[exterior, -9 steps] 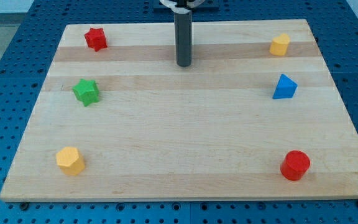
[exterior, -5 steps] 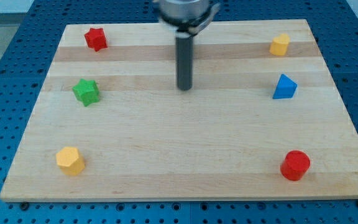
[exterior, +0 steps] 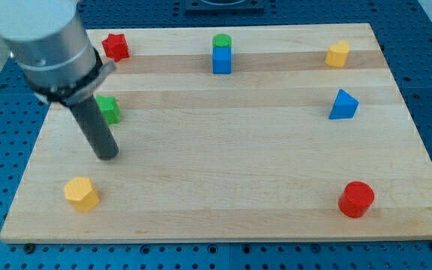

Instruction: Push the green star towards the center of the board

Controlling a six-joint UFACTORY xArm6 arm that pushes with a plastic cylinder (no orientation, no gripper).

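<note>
My tip (exterior: 107, 155), a bare rod with nothing to grasp, is moving just below the green star (exterior: 110, 108), which is sitting at the board's (exterior: 223, 187) left, half hidden behind the rod.

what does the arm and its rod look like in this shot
The arm shows as a wide, light grey cylinder entering from the view's top left, with a darker band at its lower edge. From it comes a straight, dark grey, round rod, plain and smooth. My tip is blunt and the same dark colour. No cables, labels or markings can be seen on any part.
</note>
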